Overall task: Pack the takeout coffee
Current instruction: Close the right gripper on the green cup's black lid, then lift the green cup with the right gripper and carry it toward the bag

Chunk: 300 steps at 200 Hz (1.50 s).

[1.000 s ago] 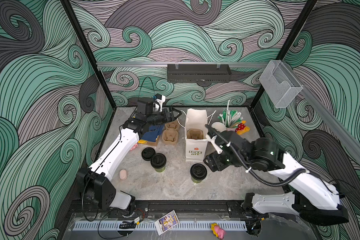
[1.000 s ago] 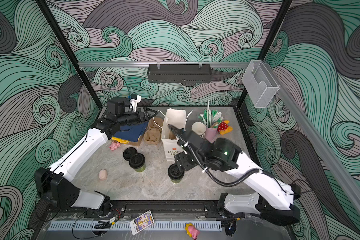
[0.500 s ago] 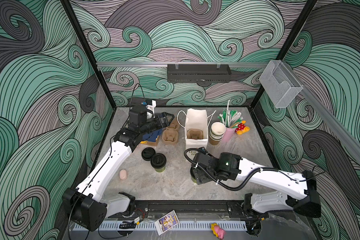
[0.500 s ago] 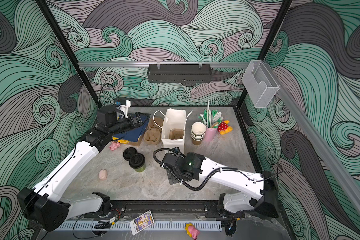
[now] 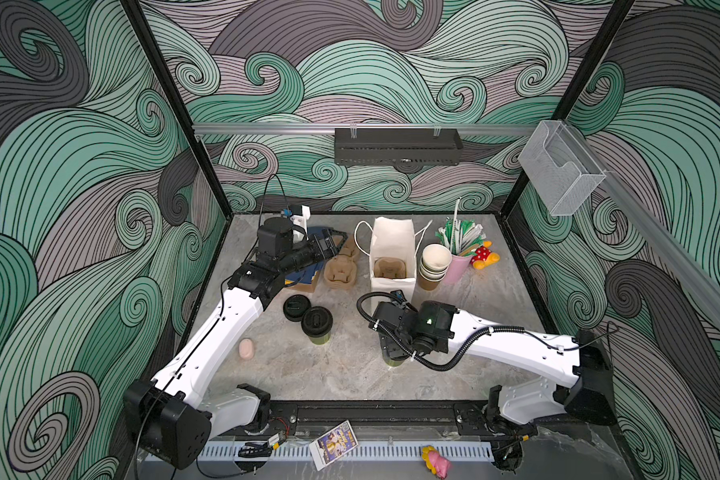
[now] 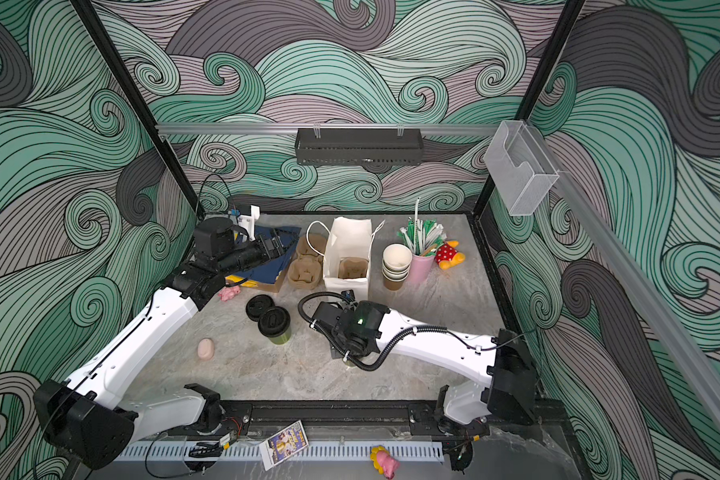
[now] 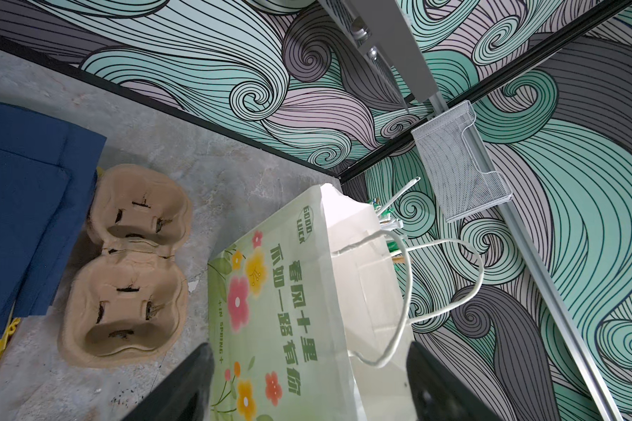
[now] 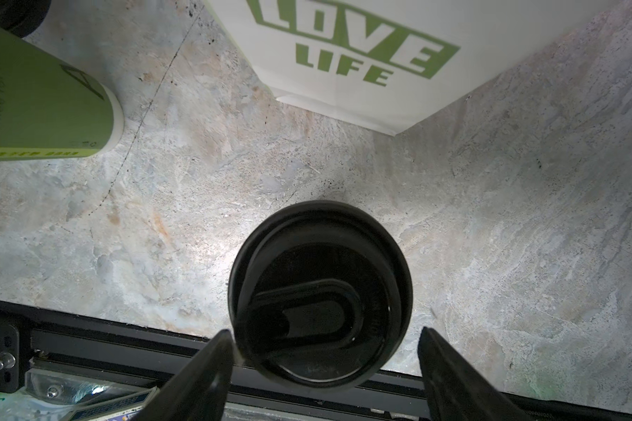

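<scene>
Right fingers (image 8: 205,371) apart astride lidded cup (image 8: 320,313), bare table (image 8: 489,218) around; left fingers (image 7: 183,390) apart, short of bag (image 7: 270,310) edge

In both top views my right arm (image 5: 512,345) hid the lidded cup (image 5: 393,362) except a green sliver.

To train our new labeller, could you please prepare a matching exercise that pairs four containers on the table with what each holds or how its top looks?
Things:
1. white bag
2. pink cup
3. stacked cups
4. cup nearest the front rail

States:
A. capped in black
B. holds wrapped straws
C. holds a brown carrier
D. nested, uncapped

Pairs: 1-C, 2-B, 3-D, 4-A.
</scene>
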{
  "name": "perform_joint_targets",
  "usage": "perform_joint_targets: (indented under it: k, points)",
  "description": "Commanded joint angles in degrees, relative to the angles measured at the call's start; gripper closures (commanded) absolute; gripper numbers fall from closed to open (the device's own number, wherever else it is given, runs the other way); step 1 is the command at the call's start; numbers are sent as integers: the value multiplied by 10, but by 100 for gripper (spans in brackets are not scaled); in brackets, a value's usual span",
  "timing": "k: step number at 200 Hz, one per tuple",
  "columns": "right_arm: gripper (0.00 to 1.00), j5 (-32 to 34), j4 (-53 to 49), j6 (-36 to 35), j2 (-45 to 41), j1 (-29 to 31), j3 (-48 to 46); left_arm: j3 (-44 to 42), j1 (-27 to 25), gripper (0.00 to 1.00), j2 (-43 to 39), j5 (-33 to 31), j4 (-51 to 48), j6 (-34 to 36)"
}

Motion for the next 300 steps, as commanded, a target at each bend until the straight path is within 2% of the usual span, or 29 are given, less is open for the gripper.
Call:
perform_joint_targets:
  k: [1,109,209,262,300]
  points:
    - [21,20,-3,19,6,-6,4,4,4,15,-8,-6,15,-4]
    - [23,-6,18,23,31,-16,1,11,4,15,-12,-10,3,5]
    - [19,-19,7,29,43,-18,-1,15,4,15,-11,-11,0,8]
    - [27,-19,-5,31,40,-17,-2,13,5,15,-11,-13,-1,10]
    - [27,-23,-6,32,43,-17,-4,15,5,15,-11,-13,-2,10]
